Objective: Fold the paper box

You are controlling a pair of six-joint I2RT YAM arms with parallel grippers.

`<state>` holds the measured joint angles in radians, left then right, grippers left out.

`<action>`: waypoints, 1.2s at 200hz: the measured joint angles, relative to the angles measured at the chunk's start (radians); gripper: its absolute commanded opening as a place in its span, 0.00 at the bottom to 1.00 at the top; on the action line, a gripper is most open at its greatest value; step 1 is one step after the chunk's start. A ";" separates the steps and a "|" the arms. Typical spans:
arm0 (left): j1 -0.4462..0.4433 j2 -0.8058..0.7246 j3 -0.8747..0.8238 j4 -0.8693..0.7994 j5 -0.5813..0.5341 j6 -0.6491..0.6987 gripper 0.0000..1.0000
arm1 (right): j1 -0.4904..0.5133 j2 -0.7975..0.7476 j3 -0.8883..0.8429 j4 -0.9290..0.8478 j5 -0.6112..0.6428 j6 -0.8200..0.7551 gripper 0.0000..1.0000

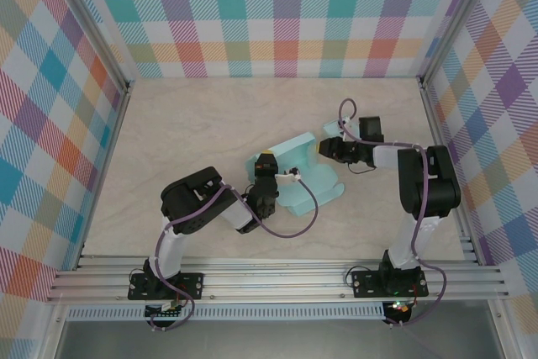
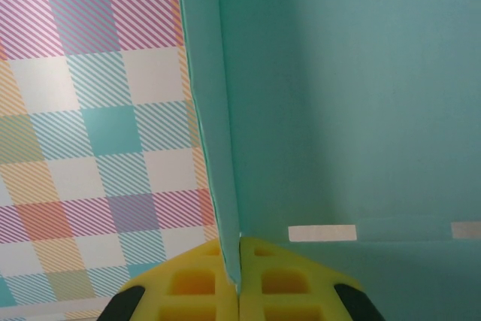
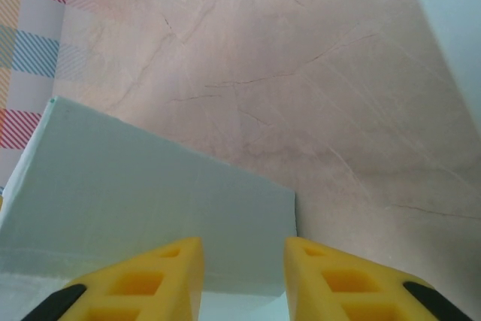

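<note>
L gripper [image 2: 239,287] is shown pinched shut on the thin edge of an upright wall of the teal paper box [image 2: 338,110]. R gripper [image 3: 244,264] is held w/ fingers apart, nothing clamped, just over a pale flap [image 3: 150,193]. The box is seen part-folded mid-table [image 1: 185,124], w/ plaid walls [image 1: 277,14] behind.

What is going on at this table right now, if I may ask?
Two robot arms are folding a teal paper box on the table. The left tool is clamped on one panel of the box, which runs edge-on between its fingers. The right tool sits with its jaws apart over the edge of another flap, not gripping it. The box looks only partly folded.
</note>
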<state>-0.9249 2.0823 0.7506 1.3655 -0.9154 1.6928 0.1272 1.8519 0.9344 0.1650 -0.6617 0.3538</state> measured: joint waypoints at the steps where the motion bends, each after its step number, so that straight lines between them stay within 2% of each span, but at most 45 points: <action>1: 0.000 0.000 0.000 0.000 0.000 0.000 0.00 | 0.000 0.000 0.000 0.000 0.000 0.000 0.36; 106: 0.008 0.004 0.000 -0.001 -0.014 0.000 0.00 | 0.044 -0.060 -0.077 0.070 0.025 -0.004 0.38; 162: 0.008 0.005 0.000 0.000 -0.014 0.003 0.00 | 0.051 -0.062 -0.104 0.081 0.029 -0.009 0.47; 240: 0.008 0.006 0.000 0.000 -0.014 0.003 0.00 | 0.093 -0.061 -0.048 0.025 0.164 -0.079 0.52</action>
<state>-0.9173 2.0880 0.7509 1.3651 -0.9295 1.6958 0.2199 1.7912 0.8860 0.1902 -0.4973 0.2749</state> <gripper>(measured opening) 0.053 0.517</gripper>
